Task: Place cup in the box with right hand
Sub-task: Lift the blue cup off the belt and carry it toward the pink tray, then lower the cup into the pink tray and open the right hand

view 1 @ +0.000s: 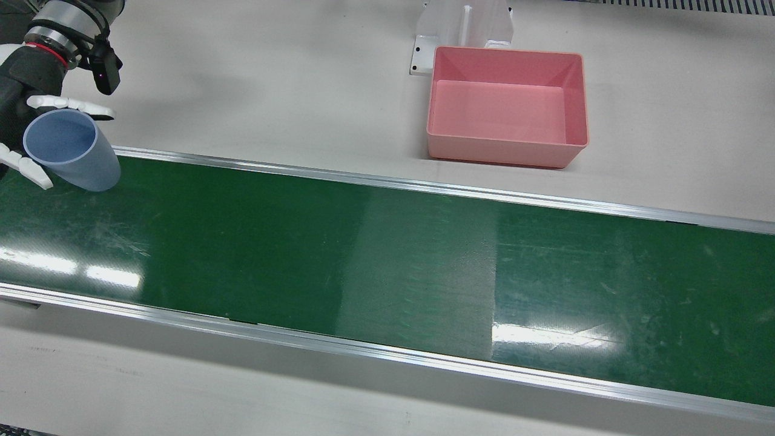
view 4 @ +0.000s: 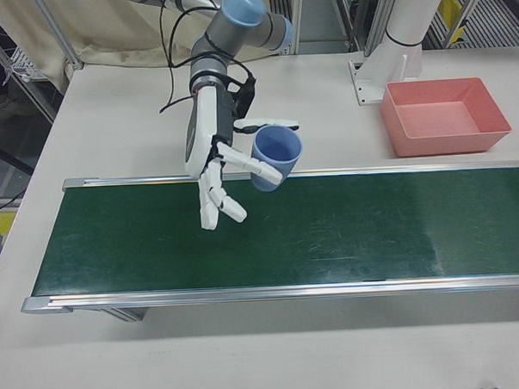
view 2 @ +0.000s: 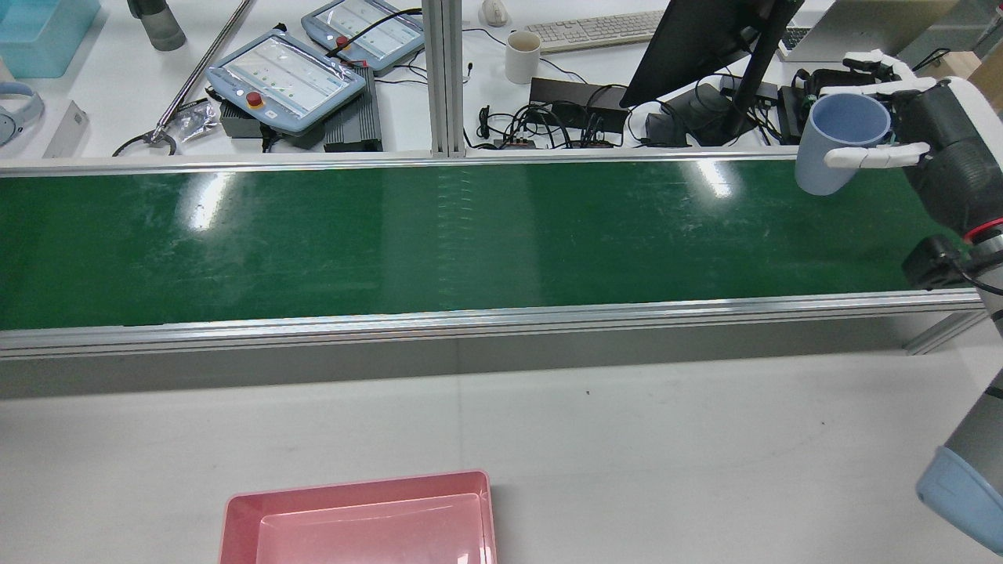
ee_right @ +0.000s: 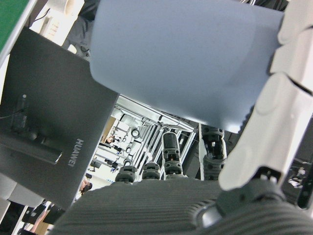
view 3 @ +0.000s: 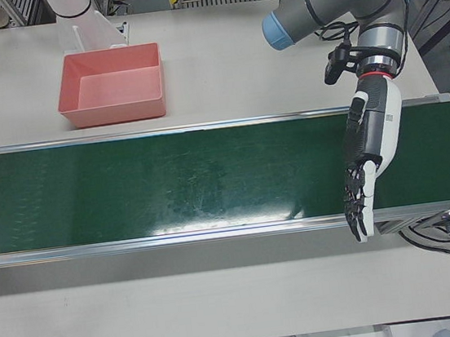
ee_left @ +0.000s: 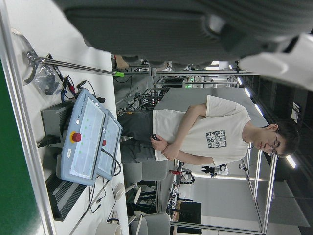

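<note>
Holding a pale blue cup (view 4: 275, 158) in the right hand (view 4: 219, 166), fingers (view 4: 251, 166) wrapped round its sides, mouth up and open. Raised clear above the green belt (view 4: 330, 226), over its far edge on the robot's side, near the belt's right end. Tilted slightly, seen from the front (view 1: 71, 148) and from the rear (view 2: 842, 149). Filling the upper middle of the right hand view (ee_right: 181, 54), with white fingers (ee_right: 274, 117) pressed along one side.

Sitting on the white table (view 1: 242, 72), on the robot's side of the belt and well apart from the cup: a pink box (view 1: 507, 106), open at the top, nothing inside. Touching neither hand.

Hanging over the belt's other end: left hand (view 3: 365, 172), fingers straight, pointing out nearly level, slightly apart, holding nothing.

Beyond the belt in the rear view: monitor (view 2: 705, 39), keyboard (view 2: 595, 30), white mug (view 2: 523, 56), two pendants (view 2: 286, 74).
</note>
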Controlling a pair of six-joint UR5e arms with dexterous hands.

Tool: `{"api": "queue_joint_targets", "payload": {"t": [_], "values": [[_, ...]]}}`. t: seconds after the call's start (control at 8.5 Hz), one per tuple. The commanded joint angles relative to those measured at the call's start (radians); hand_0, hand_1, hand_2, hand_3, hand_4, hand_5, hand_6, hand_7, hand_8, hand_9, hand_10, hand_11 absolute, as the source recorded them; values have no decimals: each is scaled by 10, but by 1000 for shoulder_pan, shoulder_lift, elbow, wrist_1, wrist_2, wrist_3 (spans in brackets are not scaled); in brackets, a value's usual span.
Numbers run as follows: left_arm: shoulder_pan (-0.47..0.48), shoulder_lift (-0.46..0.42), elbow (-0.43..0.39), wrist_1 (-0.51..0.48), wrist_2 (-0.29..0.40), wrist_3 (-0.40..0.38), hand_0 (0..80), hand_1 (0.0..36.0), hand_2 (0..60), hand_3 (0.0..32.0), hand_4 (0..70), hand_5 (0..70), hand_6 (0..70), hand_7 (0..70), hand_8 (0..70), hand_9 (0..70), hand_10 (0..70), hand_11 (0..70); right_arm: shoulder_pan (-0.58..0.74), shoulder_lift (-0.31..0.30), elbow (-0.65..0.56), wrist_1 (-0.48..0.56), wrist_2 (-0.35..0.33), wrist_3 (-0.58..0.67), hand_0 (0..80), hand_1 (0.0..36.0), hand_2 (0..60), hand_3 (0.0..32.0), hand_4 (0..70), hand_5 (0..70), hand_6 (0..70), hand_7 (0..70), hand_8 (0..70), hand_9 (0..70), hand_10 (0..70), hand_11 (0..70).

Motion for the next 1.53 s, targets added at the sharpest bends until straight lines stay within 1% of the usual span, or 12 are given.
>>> {"api": "queue_joint_targets", "payload": {"t": [0.0, 0.12, 0.24, 0.35, 0.47, 0.59, 0.71, 0.82, 1.06, 1.18, 1.29, 1.41], "values": [[0, 0, 1, -2, 0, 0, 0, 0, 0, 0, 0, 0, 0, 0, 0, 0, 0, 0, -125, -3, 353, -115, 5, -224, 512, 267, 600, 0, 700, 15, 78, 290, 34, 76, 40, 56], [0, 0, 1, 0, 0, 0, 0, 0, 0, 0, 0, 0, 0, 0, 0, 0, 0, 0, -220, 40, 422, -116, 15, -336, 524, 253, 566, 0, 700, 16, 78, 293, 34, 76, 38, 53], [0, 0, 1, 0, 0, 0, 0, 0, 0, 0, 0, 0, 0, 0, 0, 0, 0, 0, -314, 84, 420, -117, 20, -372, 535, 235, 485, 0, 700, 16, 80, 300, 35, 79, 38, 55], [0, 0, 1, 0, 0, 0, 0, 0, 0, 0, 0, 0, 0, 0, 0, 0, 0, 0, -412, 112, 420, -114, 46, -429, 585, 161, 187, 0, 700, 16, 83, 315, 39, 86, 39, 56], [0, 0, 1, 0, 0, 0, 0, 0, 0, 0, 0, 0, 0, 0, 0, 0, 0, 0, -545, 135, 418, -111, 117, -481, 599, 133, 82, 0, 700, 16, 86, 332, 43, 94, 44, 62], [0, 0, -1, 0, 0, 0, 0, 0, 0, 0, 0, 0, 0, 0, 0, 0, 0, 0, -678, 167, 411, -102, 191, -559, 599, 133, 82, 0, 700, 16, 87, 340, 42, 95, 44, 62], [0, 0, 1, -2, 0, 0, 0, 0, 0, 0, 0, 0, 0, 0, 0, 0, 0, 0, -762, 213, 385, -73, 214, -648, 595, 127, 67, 0, 700, 15, 88, 341, 42, 95, 47, 66], [0, 0, 1, -2, 0, 0, 0, 0, 0, 0, 0, 0, 0, 0, 0, 0, 0, 0, -808, 218, 321, 50, 218, -707, 584, 110, 32, 0, 700, 12, 85, 327, 42, 93, 55, 77], [0, 0, 1, 0, 0, 0, 0, 0, 0, 0, 0, 0, 0, 0, 0, 0, 0, 0, -874, 223, 152, 290, 259, -805, 574, 91, 5, 0, 700, 10, 83, 310, 45, 93, 71, 98], [0, 0, 1, 0, 0, 0, 0, 0, 0, 0, 0, 0, 0, 0, 0, 0, 0, 0, -891, 235, 41, 411, 264, -801, 577, 94, 6, 0, 700, 11, 83, 312, 44, 91, 65, 91], [0, 0, 1, 0, 0, 0, 0, 0, 0, 0, 0, 0, 0, 0, 0, 0, 0, 0, -914, 238, -38, 538, 265, -802, 578, 97, 10, 0, 700, 11, 83, 318, 44, 92, 62, 86], [0, 0, 1, 0, 0, 0, 0, 0, 0, 0, 0, 0, 0, 0, 0, 0, 0, 0, -926, 240, -48, 567, 282, -805, 569, 77, 0, 0, 700, 8, 84, 327, 45, 93, 62, 84]]}}
